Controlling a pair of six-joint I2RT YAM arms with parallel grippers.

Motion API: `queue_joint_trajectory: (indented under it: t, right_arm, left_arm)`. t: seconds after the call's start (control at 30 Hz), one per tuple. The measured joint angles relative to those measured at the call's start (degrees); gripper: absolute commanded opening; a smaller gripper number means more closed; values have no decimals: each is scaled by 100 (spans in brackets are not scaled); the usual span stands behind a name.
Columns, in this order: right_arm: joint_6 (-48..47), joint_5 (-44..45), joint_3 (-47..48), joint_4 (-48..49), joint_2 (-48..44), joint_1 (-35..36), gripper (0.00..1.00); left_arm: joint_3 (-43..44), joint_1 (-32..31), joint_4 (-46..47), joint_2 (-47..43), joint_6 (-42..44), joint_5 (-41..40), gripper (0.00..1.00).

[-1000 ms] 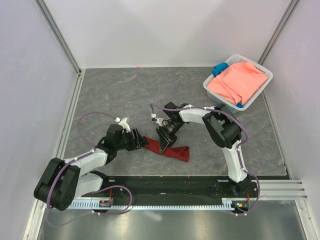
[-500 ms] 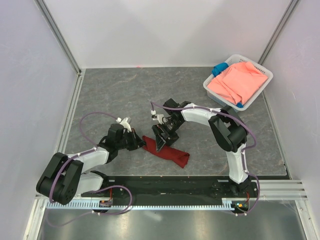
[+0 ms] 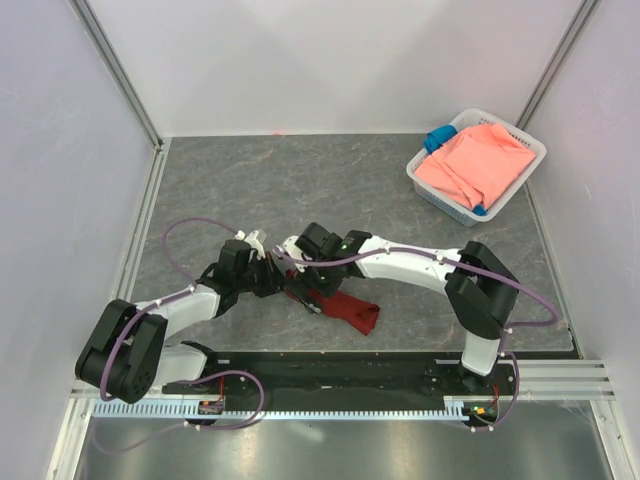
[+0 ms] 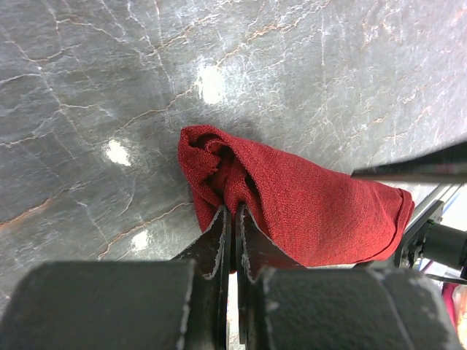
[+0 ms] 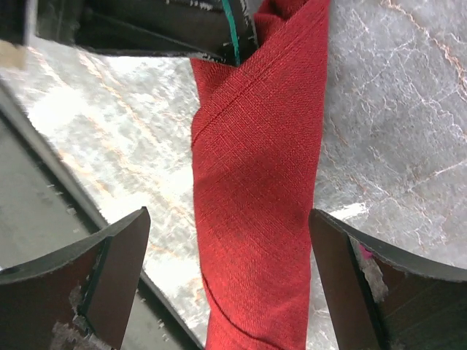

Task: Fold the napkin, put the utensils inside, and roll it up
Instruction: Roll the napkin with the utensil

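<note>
The napkin (image 3: 345,308) lies on the grey table as a dark red rolled bundle, slanting from the middle down to the right. My left gripper (image 3: 278,280) is at its left end. In the left wrist view that gripper (image 4: 232,211) is shut on a fold of the napkin (image 4: 292,197). My right gripper (image 3: 310,290) hangs just above the roll beside the left one. In the right wrist view it (image 5: 228,219) is open wide, one finger on each side of the napkin (image 5: 255,182), not touching it. The utensils are hidden.
A white basket (image 3: 450,205) at the back right holds a salmon-pink cloth (image 3: 478,162) and a small blue cloth (image 3: 437,137). Enclosure walls stand on the left, back and right. The black base rail (image 3: 340,370) runs along the near edge.
The right arm rose a little, turning over the napkin, and its gripper opened wide over the roll. The left gripper closed on the napkin's left end and shifted slightly right.
</note>
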Motion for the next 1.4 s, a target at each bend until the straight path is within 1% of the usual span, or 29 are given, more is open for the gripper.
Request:
queue_joint_trajectory:
  t: [0.23,0.43,0.5,0.6,0.63,0.67,0.7,0.77,0.8,0.87,0.9,1.03,1.13,1.23,1.4]
  right_arm:
    - [-142,992,-216,142,61,352,98]
    - [-227,1440,-216,199,273,564,98]
    - [-240,1519,-216,210,361,592,94]
    - [-249,1593,-216,225,492,586,80]
    - [-251,1554,-201,225,505,577,69]
    - [-247,1556,-201,238,509,566,65]
    - [-232,1515,-199,247,522,568,62]
    - [-186,1445,-195,262,540,562,59]
    - [-184,1414,-192,264,544,551,59]
    - [-138,1305,-195,262,549,487,56]
    - [-103,1222,-195,262,551,431,55]
    - [22,879,-260,387,529,33,50]
    - [212,702,-372,560,463,-319,49]
    - [380,693,-426,632,435,-809,49]
    - [660,710,-442,741,439,-1318,48]
  left_arm:
    - [125,0,-227,31,0,0,2]
    - [177,0,-323,48,0,2,2]
    - [192,0,-339,59,0,7,3]
    - [212,0,-348,85,0,24,6]
    - [223,0,-356,90,0,37,9]
    - [234,0,-361,94,0,61,13]
    - [240,0,-361,94,2,74,22]
    - [249,0,-378,92,-7,105,34]
    - [249,0,-391,87,-2,107,46]
    - [264,0,-476,52,-2,96,55]
    - [282,2,-542,9,-15,52,62]
    - [452,70,-931,-186,2,-146,70]
    - [743,129,-1246,-431,17,-216,73]
    - [1075,258,-1526,-706,70,-273,75]
    - [1480,485,-1969,-1091,197,-286,77]
